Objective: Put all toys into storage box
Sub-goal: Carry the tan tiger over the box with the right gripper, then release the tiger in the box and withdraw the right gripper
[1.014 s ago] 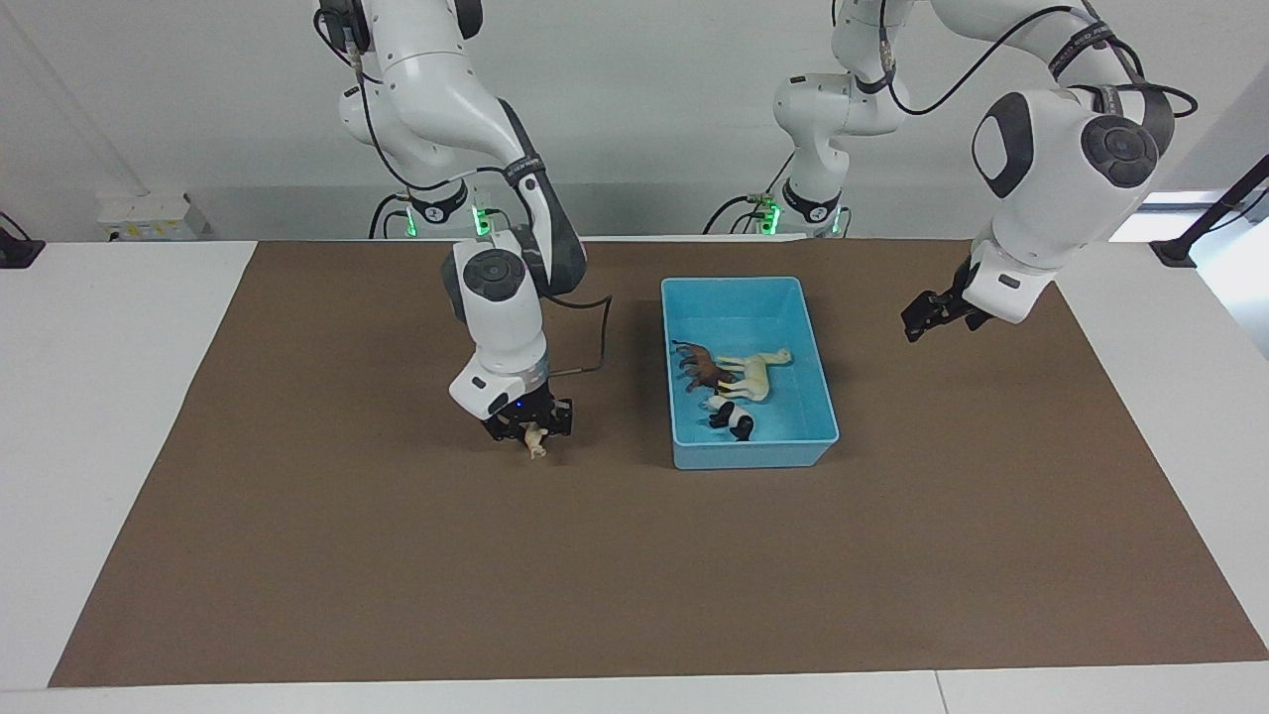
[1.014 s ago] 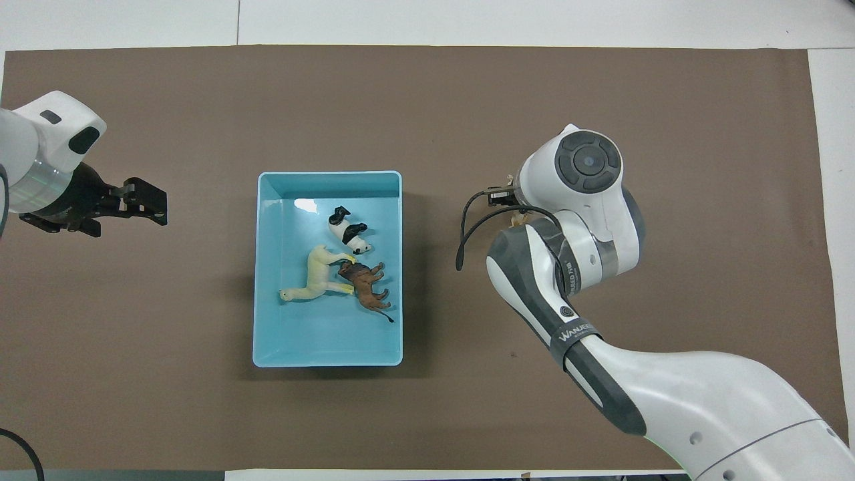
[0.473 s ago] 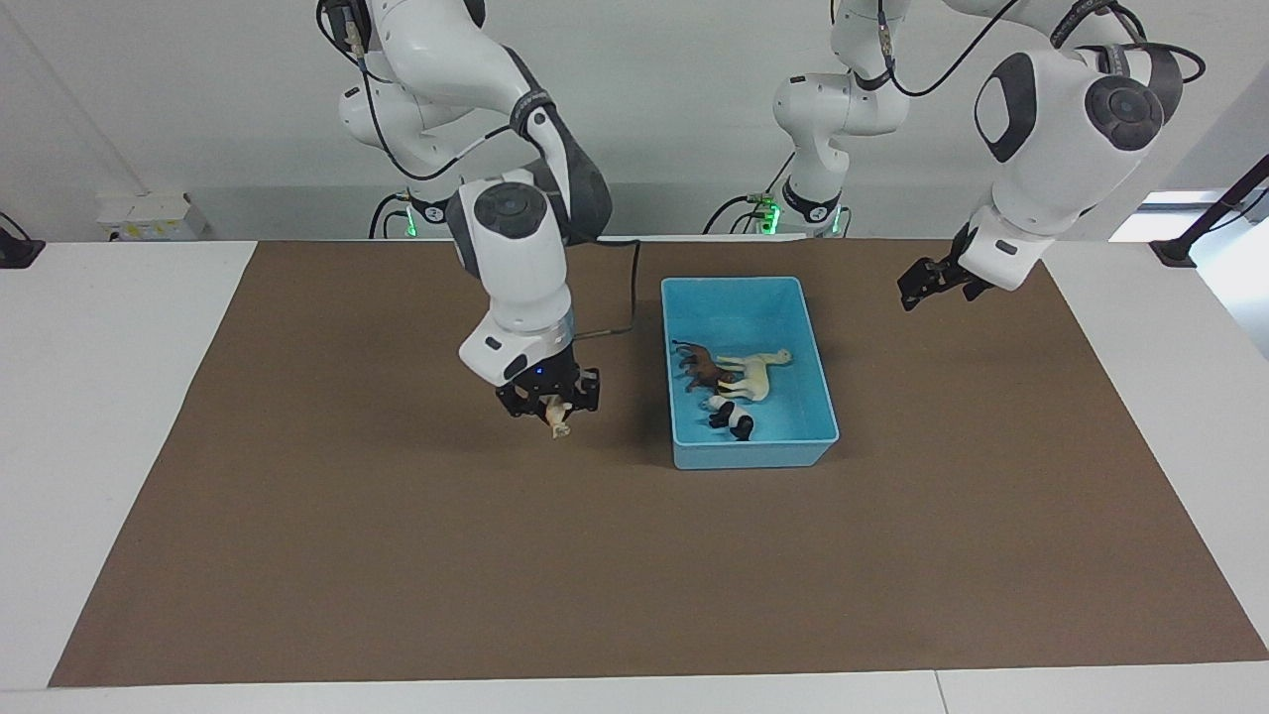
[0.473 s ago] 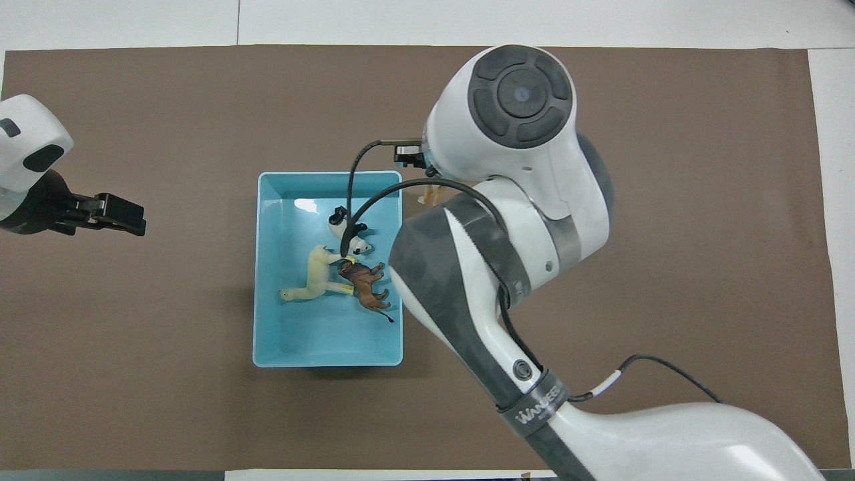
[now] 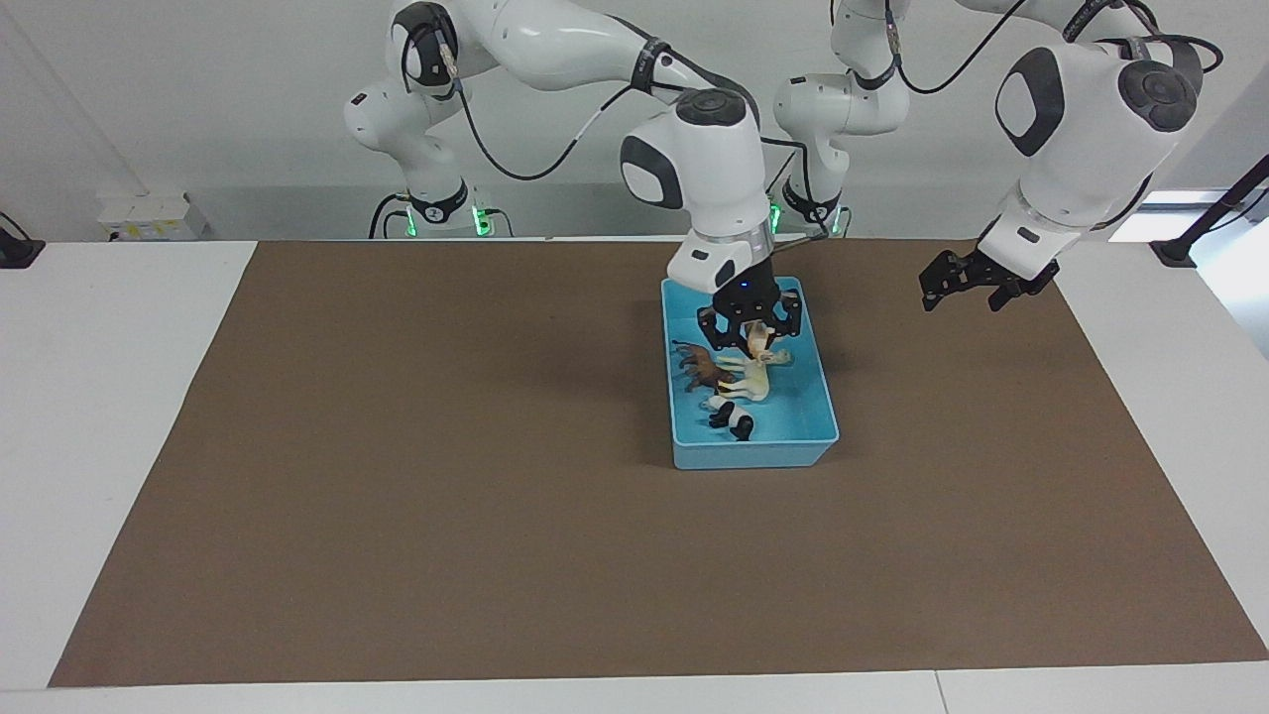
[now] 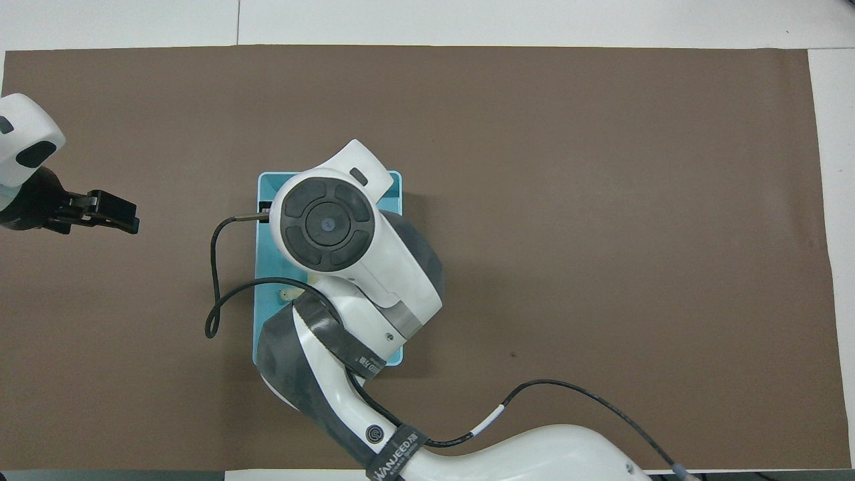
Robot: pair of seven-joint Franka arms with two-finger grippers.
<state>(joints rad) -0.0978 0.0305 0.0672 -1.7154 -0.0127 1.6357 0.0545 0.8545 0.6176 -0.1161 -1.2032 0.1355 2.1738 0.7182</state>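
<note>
1. Step in hand: last toy going in. Your right gripper (image 5: 750, 335) hangs over the box (image 5: 819, 397), above the part farther from the robots, clamped on the tiger (image 5: 759, 342); only a pale bit of it shows between the fingers.
2. Already in the box: horse (image 5: 753, 375) lying on its side mid-box, lion (image 5: 700, 367) touching it on the right-arm side, panda (image 5: 732, 418) farther from the robots than both, near the box wall.
3. The tiger hangs high over the box, apart from the horse as far as the facing view shows.
4. From overhead your right arm covers most of the box (image 6: 262, 321), so the toys can't be read there.
5. Left gripper (image 5: 960, 282) waits over the mat (image 5: 397, 496), well apart from the box toward the left arm's end. It is open.
6. Next move, my call: open the right fingers and let the tiger drop; maybe lower a little first. It lands on the horse or beside it, fine either way. Then lift straight up, clear of the box walls.
7. After that drop all four toys are in, so the task looks nearly done.
</note>
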